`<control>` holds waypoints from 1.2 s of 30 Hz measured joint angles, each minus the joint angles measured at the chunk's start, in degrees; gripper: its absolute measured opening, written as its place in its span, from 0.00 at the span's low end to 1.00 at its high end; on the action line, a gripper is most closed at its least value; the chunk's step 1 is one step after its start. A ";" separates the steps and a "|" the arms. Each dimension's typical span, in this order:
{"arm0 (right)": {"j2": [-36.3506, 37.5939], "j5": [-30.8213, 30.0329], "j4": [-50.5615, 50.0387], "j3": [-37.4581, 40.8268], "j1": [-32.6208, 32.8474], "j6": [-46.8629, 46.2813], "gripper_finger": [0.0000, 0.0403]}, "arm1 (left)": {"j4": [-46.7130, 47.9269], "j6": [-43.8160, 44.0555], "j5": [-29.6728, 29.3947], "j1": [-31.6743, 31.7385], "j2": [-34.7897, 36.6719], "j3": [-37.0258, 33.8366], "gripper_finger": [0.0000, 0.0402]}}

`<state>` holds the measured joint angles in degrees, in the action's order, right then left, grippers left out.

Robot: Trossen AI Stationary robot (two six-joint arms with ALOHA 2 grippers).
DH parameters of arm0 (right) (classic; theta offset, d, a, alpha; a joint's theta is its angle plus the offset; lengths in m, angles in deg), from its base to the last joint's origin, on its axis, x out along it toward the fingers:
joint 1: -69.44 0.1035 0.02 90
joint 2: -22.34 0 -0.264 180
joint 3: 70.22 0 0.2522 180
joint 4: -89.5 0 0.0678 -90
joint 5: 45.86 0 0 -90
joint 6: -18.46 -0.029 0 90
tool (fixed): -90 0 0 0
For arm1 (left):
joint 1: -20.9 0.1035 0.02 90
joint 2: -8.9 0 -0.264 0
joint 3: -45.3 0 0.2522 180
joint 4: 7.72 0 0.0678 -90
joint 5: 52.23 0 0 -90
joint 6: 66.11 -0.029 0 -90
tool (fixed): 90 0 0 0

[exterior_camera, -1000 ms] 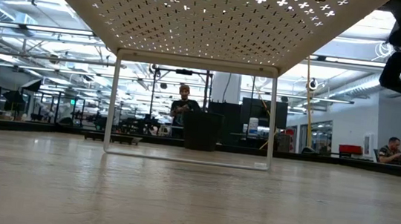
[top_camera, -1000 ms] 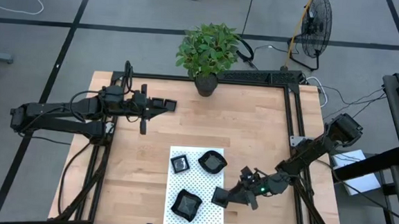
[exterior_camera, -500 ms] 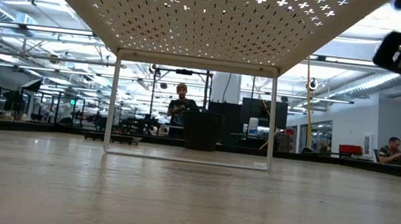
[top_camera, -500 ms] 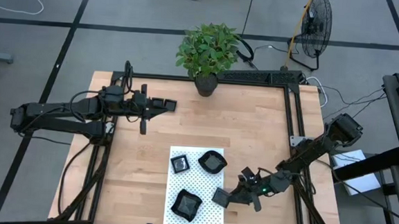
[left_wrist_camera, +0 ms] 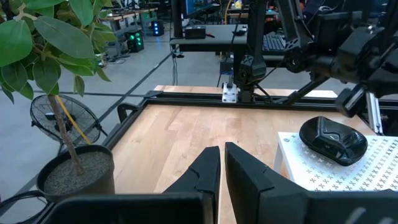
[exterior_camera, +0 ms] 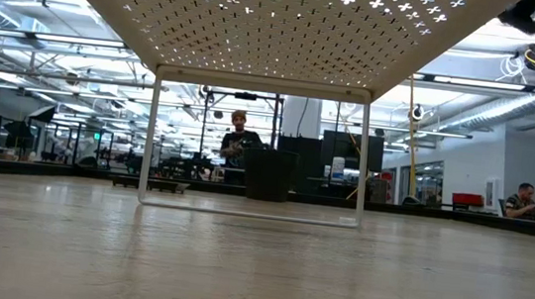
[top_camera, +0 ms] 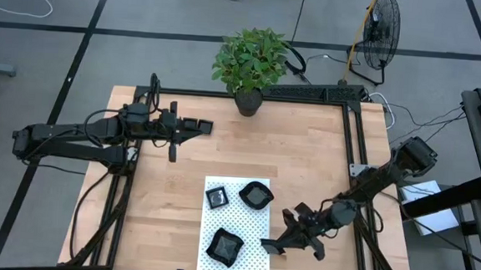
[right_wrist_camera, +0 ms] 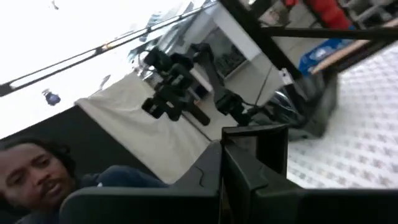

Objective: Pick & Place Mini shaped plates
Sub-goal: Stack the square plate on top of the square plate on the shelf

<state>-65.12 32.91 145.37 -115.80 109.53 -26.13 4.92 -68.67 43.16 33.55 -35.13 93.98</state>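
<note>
From above, three small black plates lay on the white dotted mat [top_camera: 236, 228] on the wooden table [top_camera: 306, 156]: a small square plate [top_camera: 217, 198] and a rounded plate [top_camera: 255, 194] at the mat's far end, a larger plate [top_camera: 224, 246] nearer the front. The right gripper [top_camera: 274, 247] sat at the mat's right edge, fingers together, holding a small black plate. The left gripper [top_camera: 205, 126] waited over the table's far left part, near the potted plant [top_camera: 249, 64].

At table height, the mat's [exterior_camera: 271, 21] underside filled the top, and a person [exterior_camera: 238, 143] stood in the room behind.

The left wrist camera showed its fingers [left_wrist_camera: 205, 171] nearly together, empty, with the rounded plate [left_wrist_camera: 333, 138] on the mat ahead.

The right wrist camera showed shut fingers [right_wrist_camera: 249, 155] above the mat [right_wrist_camera: 354, 124].
</note>
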 joint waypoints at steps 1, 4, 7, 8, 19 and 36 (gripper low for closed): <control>0.01 1.20 -0.60 -0.69 -0.47 0.57 0.00 | 0.00 0.01 0.00 0.00 0.00 0.00 0.08; 0.04 5.30 -7.38 -4.31 -2.04 2.27 0.00 | 0.02 0.00 0.00 0.02 0.00 0.00 0.08; -0.02 8.89 -17.63 -10.00 -3.98 5.16 0.00 | 0.02 0.00 0.00 0.01 0.00 0.00 0.08; -0.02 9.93 -21.00 -12.37 -4.69 6.48 0.00 | 0.02 0.00 0.01 0.01 0.00 0.00 0.08; -0.02 12.82 -66.83 -43.38 -12.40 30.10 0.00 | 0.02 0.00 0.00 0.02 0.00 0.00 0.08; -7.46 11.52 -80.45 -52.82 -26.92 60.11 0.00 | 0.02 0.00 0.00 0.02 0.02 0.00 0.08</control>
<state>-72.57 44.43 64.92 -168.62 82.61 33.98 4.94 -68.67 43.16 33.57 -35.11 93.98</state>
